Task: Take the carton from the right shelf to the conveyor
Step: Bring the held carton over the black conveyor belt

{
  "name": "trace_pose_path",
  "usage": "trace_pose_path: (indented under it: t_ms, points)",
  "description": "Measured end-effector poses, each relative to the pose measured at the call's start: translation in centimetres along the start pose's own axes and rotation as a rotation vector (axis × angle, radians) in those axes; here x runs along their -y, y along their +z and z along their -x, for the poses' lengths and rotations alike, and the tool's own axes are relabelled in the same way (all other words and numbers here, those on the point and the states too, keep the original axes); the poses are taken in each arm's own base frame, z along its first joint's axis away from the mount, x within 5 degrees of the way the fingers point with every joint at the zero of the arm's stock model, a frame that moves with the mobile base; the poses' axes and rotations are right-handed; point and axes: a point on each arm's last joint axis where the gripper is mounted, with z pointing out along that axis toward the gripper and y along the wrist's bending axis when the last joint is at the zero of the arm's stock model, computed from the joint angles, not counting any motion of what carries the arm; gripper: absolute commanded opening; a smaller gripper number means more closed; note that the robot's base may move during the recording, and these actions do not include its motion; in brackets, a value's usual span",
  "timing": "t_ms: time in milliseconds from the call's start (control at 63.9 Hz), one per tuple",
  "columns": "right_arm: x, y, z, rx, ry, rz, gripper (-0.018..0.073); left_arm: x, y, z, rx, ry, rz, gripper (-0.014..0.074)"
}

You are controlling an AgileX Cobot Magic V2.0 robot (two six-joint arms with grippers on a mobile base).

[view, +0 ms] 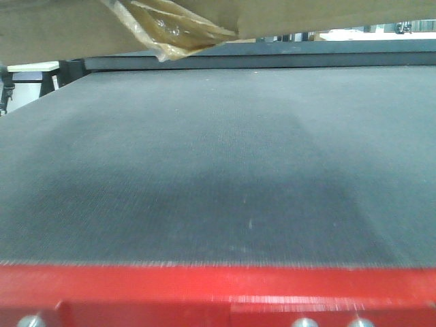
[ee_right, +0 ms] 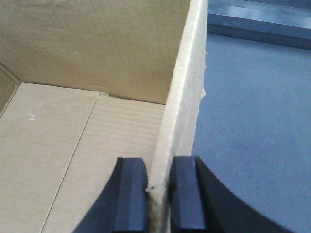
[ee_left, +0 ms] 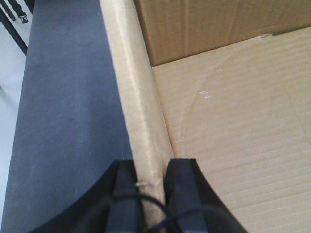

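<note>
Front skims conveyor (view: 218, 170); wrists overlook carton (ee_left: 233, 141).

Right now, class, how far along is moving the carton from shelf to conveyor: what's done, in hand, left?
Done: the carton hangs above the conveyor, no shelf in sight. In hand: left fingers and right fingers each pinch a carton wall. Left: lowering it, since the front view shows a gap beneath, then letting go.

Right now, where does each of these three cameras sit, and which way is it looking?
Front view: low at the red edge of the conveyor, looking across the belt; the carton hangs above; no robot parts show.
Left wrist view: just behind the left tool, looking down along the carton wall it clamps.
Right wrist view: behind the right tool, clamping another carton wall.
Shared: both wrist views show the carton's inside and belt beside it.
</note>
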Motion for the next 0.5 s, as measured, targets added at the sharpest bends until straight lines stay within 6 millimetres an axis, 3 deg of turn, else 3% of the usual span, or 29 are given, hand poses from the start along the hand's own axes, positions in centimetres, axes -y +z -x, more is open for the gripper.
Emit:
trace_pose_path:
  t_ms: [501]
  points:
    - [-0.01, 0.02, 0.01, 0.001, 0.0, 0.0, -0.007, -0.01, 0.0, 0.0, 0.0, 0.0, 0.001, -0.0016]
